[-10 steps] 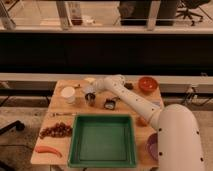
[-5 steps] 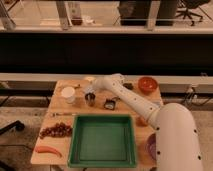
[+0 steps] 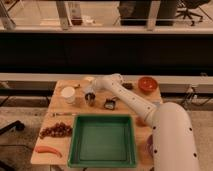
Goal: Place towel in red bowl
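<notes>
The red bowl [image 3: 147, 84] stands at the back right of the wooden table [image 3: 75, 107]. My white arm reaches from the lower right across the table to the back middle. My gripper [image 3: 90, 98] hangs down from the wrist, close to the tabletop, just right of a white cup [image 3: 68, 94]. A small pale thing [image 3: 89, 79] lies behind the wrist at the table's back edge; I cannot tell if it is the towel. No towel shows clearly anywhere else.
A small dark object [image 3: 110, 104] sits right of the gripper. A green tray [image 3: 102, 156] fills the front middle. Grapes [image 3: 56, 131], a red-orange vegetable [image 3: 48, 150] and a fork [image 3: 62, 114] lie at the left. A purple bowl [image 3: 148, 145] peeks from behind my arm.
</notes>
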Controlling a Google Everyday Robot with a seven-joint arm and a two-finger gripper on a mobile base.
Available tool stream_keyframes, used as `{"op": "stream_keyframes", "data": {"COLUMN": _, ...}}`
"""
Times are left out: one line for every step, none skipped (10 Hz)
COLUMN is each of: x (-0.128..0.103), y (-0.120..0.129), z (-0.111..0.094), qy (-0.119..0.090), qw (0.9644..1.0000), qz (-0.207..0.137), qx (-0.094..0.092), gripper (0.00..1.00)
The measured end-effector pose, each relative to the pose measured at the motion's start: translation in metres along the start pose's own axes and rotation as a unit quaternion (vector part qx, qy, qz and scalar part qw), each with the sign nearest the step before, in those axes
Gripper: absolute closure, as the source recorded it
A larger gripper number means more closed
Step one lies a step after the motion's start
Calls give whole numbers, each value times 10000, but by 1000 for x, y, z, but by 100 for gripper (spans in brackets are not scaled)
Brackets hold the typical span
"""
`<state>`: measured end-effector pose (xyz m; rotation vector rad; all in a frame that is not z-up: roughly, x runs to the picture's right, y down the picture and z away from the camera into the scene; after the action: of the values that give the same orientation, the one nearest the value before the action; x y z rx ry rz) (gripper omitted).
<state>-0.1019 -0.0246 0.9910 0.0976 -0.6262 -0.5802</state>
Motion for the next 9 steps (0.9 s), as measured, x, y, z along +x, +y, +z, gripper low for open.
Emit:
{"op": "stream_keyframes", "data": {"x": 1, "y": 0, "z": 2, "qy": 10, "qw": 10000, "qz": 15, "qx": -5, "gripper": 20}}
{"op": "stream_keyframes", "data": {"x": 1, "y": 1, "z": 4, "qy": 22, "qw": 10000, "qz": 27, "qx": -8, "gripper": 20}}
{"op": "stream_keyframes", "data": {"x": 2, "y": 1, "z": 5, "qy": 39, "qw": 10000, "qz": 47, "qx": -7, "gripper": 20}}
{"op": "stream_keyframes", "data": {"x": 4, "y": 2, "z": 6, "qy": 79, "qw": 9999, "qz": 76, "qx": -8, "gripper": 26}}
{"op": "stream_keyframes", "data": {"x": 6, "y": 4, "z": 6, "qy": 120, "qw": 9999, "qz": 81, "qx": -23, "gripper": 32}}
{"op": "stream_keyframes", "data": {"x": 9, "y": 7, "z": 6, "qy": 168, "qw": 9998, "qz": 87, "qx": -47, "gripper": 40}}
{"op": "stream_keyframes", "data": {"x": 12, "y": 11, "z": 5, "qy": 248, "qw": 9996, "qz": 80, "qx": -100, "gripper": 52}}
{"op": "stream_keyframes", "data": {"x": 13, "y": 14, "z": 5, "qy": 292, "qw": 9994, "qz": 82, "qx": -151, "gripper": 56}}
{"op": "stream_keyframes", "data": {"x": 14, "y": 17, "z": 4, "qy": 330, "qw": 9992, "qz": 77, "qx": -204, "gripper": 61}}
